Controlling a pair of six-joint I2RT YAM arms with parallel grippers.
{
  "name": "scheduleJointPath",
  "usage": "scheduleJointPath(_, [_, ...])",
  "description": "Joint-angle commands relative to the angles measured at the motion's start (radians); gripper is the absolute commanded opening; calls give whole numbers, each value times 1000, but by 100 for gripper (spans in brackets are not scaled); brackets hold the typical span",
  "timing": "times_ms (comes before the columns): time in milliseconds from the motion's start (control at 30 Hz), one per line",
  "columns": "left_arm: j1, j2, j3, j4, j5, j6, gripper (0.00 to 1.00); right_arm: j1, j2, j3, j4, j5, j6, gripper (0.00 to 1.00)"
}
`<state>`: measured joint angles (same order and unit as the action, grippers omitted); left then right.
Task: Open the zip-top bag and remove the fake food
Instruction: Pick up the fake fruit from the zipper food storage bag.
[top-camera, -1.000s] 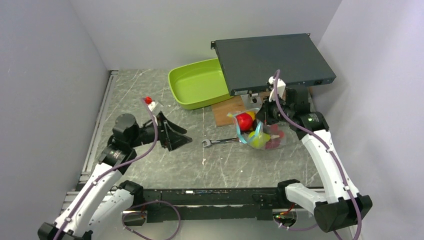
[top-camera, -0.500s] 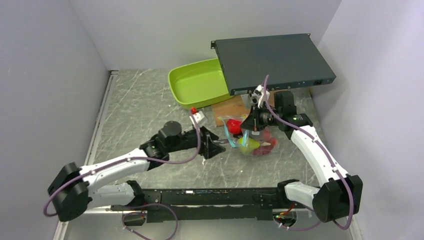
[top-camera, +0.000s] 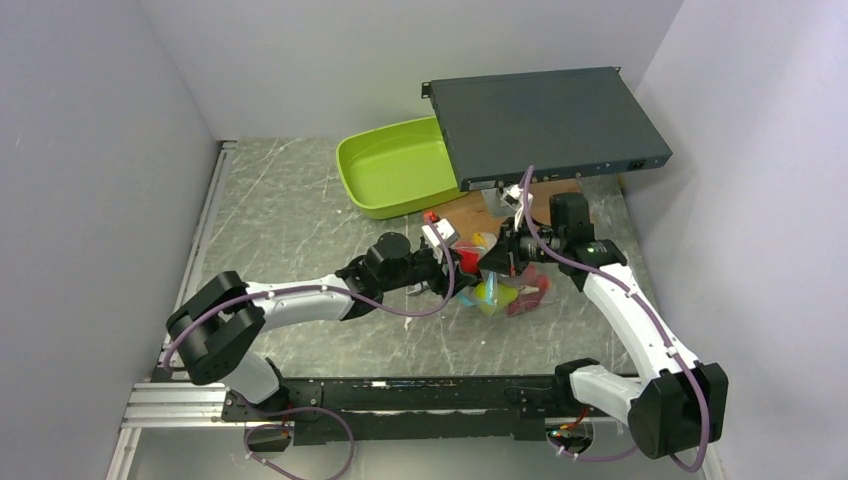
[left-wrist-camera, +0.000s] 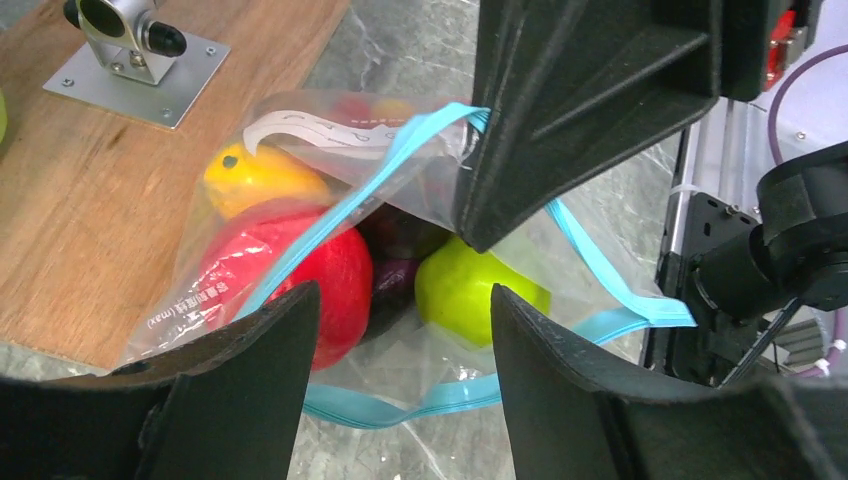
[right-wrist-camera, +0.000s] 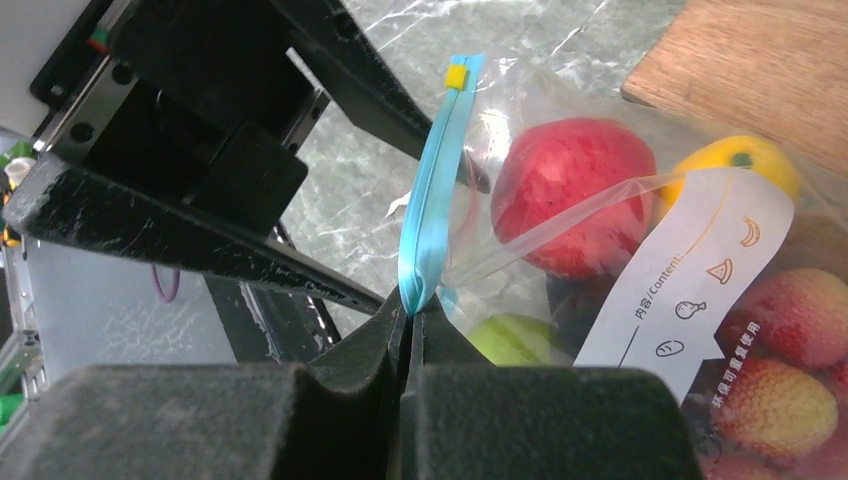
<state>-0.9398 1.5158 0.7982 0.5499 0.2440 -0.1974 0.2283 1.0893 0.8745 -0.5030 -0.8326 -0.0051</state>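
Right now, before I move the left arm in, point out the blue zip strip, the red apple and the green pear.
blue zip strip (right-wrist-camera: 430, 205), right wrist view, middle of its upright stretch.
red apple (left-wrist-camera: 330, 275), left wrist view, its glossy right side.
green pear (left-wrist-camera: 460, 290), left wrist view, middle of its visible face.

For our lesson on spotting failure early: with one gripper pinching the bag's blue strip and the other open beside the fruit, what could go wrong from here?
1. The right gripper pinches only a short stretch of the blue zip strip; the fruit-loaded zip-top bag might slip free.
2. The open left gripper frames the red apple and green pear, so closing could squeeze fruit through the film instead of catching the other lip.
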Motion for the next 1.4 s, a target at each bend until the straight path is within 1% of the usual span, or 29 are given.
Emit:
scheduleJointPath(0, [-14,27,-25,165,-37,41,68,5,-25,-41,45,-74,-85,0])
scheduleJointPath(67, [-26,43,-42,181,-69,59,69,6,-30,-28,30,-72,-104,0])
scheduleJointPath(200, [-59,77,-82,241,-185,120,72,10,-44,-34,28,-74,-120,0])
scheduleJointPath(267, [-79,92,-93,267,-235,169,74,11,-48,-37,26,-79,-131,0])
scheduleJointPath(300, [-88,101,-95,279,-256,202,78,12,-49,-38,24,-88,-135,0])
scheduleJointPath(333, [-99,112,-96,296,-290,241,79,15,-52,-40,23,-95,-140,0])
scheduleJointPath(467, [-126,161,-91,348,-394,349,80,34,-50,-45,14,-103,-166,0])
scheduleJointPath(567, [-128,182,-97,401,-440,370,81,45,-52,-48,5,-106,-189,0])
scheduleJointPath(733, [-134,210,-89,457,-473,366,81,54,-50,-50,1,-98,-207,0])
scheduleJointPath(767, [-135,212,-98,498,-475,361,83,54,-50,-51,1,-92,-211,0])
scheduleJointPath(800, [-136,215,-108,522,-477,354,92,54,-50,-51,-1,-90,-214,0])
scheduleJointPath(833, [-136,217,-115,534,-475,345,99,54,-50,-51,0,-90,-214,0])
scheduleJointPath(867, [-136,221,-115,535,-471,331,99,55,-50,-50,-2,-92,-215,0])
scheduleJointPath(933, [-136,236,-101,523,-476,301,100,55,-48,-51,-3,-97,-218,0])
scheduleJointPath(1133, [-134,311,-36,484,-559,206,99,60,-43,-52,-9,-113,-226,0])
scheduleJointPath(1167, [-133,322,-19,467,-580,168,98,62,-42,-52,-9,-116,-226,0])
scheduleJointPath(1233, [-129,346,15,425,-638,124,89,67,-40,-54,-13,-125,-231,0])
scheduleJointPath(1267, [-128,355,26,415,-672,104,88,70,-40,-55,-14,-128,-234,0])
scheduleJointPath(1367, [-128,369,22,463,-744,75,99,79,-36,-55,-17,-128,-238,0])
